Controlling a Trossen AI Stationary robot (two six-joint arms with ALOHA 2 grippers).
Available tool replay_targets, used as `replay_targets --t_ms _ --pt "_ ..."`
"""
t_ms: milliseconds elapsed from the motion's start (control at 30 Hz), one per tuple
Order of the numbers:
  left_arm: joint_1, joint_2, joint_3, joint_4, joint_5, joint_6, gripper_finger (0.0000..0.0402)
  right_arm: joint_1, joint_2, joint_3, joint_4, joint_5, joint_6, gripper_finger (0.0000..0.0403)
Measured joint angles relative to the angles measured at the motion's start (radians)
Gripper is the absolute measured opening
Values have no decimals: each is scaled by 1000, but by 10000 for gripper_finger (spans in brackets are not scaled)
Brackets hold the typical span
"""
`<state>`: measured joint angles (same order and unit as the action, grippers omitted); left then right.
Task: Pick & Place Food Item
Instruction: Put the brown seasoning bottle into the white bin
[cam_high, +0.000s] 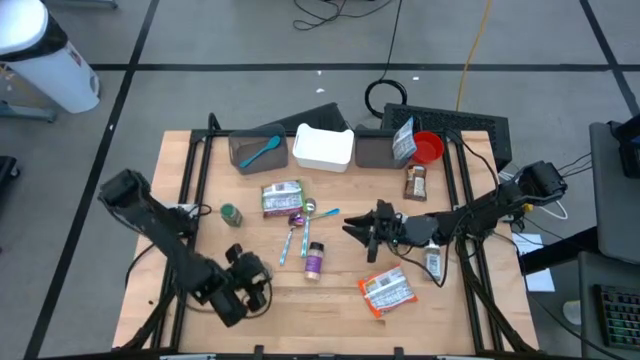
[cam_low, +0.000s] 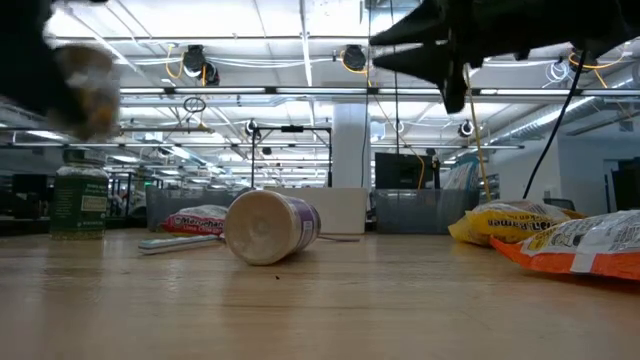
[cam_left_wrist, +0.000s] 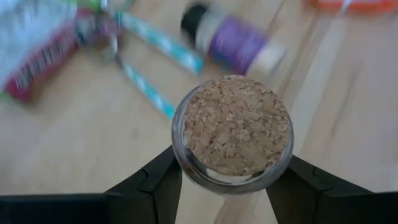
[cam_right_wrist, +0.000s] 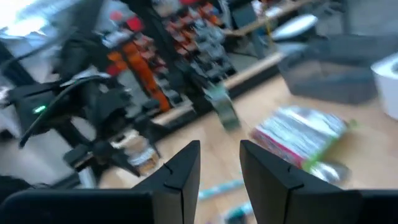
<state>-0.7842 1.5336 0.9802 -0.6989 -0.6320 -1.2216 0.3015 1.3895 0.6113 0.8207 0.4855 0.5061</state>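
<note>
A cork-topped glass jar (cam_left_wrist: 232, 134) is pinched between the left gripper (cam_high: 247, 277) fingers at about seven o'clock on the table (cam_high: 330, 305); the left wrist view shows its cork. The right gripper (cam_right_wrist: 219, 163), near three o'clock, hangs empty with fingers slightly apart. The low view shows the purple bottle (cam_low: 270, 226) lying on its side.

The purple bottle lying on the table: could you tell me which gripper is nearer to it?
Right. The right gripper hangs just beside the purple bottle, empty; the left gripper, holding a cork-stoppered jar, is slightly farther.
</note>
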Motion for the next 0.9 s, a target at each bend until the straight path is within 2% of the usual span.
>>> replay_targets --t_ms 167,300,400,467,700,900 --pt "126 -148 0 112 41 240 196 -89 0 20 101 -217 37 105" --pt "281 -211 4 250 193 421 196 -161 0 107 10 -439 58 119" --pt "407 -213 29 292 322 488 196 -198 0 192 -84 -546 37 146" --pt "478 -209 60 288 372 507 196 -224 0 235 -146 -608 16 168" --pt "631 -190 215 239 422 597 196 -309 -11 283 -180 -729 32 252" --pt "668 -123 354 110 424 631 196 -340 -14 323 -207 -725 30 287"
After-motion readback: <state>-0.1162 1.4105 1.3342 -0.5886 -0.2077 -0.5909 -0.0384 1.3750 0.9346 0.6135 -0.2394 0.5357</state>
